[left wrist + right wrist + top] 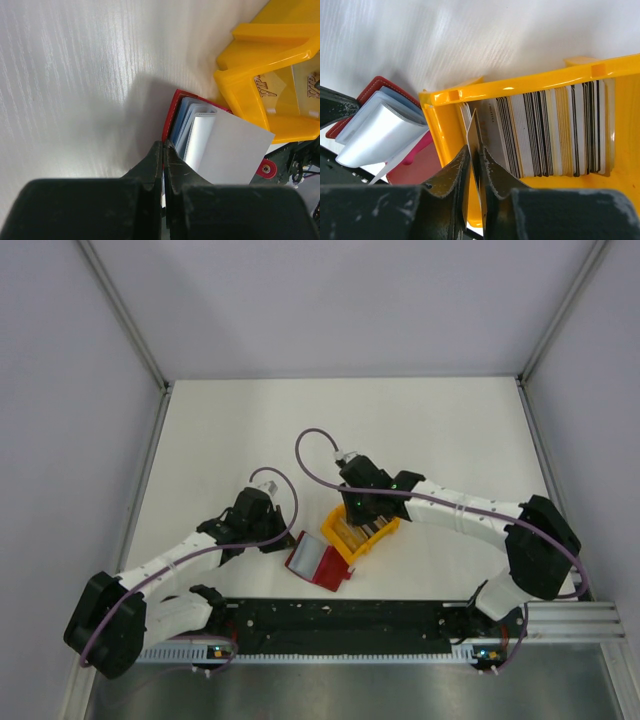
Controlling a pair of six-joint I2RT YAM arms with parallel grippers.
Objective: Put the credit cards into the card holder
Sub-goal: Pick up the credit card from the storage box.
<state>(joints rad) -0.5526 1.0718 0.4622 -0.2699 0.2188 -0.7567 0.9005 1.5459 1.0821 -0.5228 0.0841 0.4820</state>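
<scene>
One thin plastic credit card (473,131), pale along its edge, is between the fingers of your right gripper. Your right gripper (475,150) is slightly open around it edge-on at the left end of the row inside the yellow plastic bin (520,86), and the card is not yet clear of the bin's wall. The other credit cards (550,132), a long row of grey, silver and dark edges standing upright, fill the bin almost from wall to wall. The small dark red folding card holder (318,562) lies on the white table (75,75) just beside the bin, open, with its pale plastic sleeves (197,132) fanned upward. Your left gripper (163,147) has its fingers pressed together, and they appear to pinch the edge of the red cover, which would steady the holder for loading. You cannot tell from these views whether any sleeve already holds a card; the faces that show are blank white or light blue and could be sleeve or card. Judged from this, you are near the start, with nearly the whole pack still in the bin. What is left is to lift this card out, slide it into a sleeve, and repeat for every other card.
</scene>
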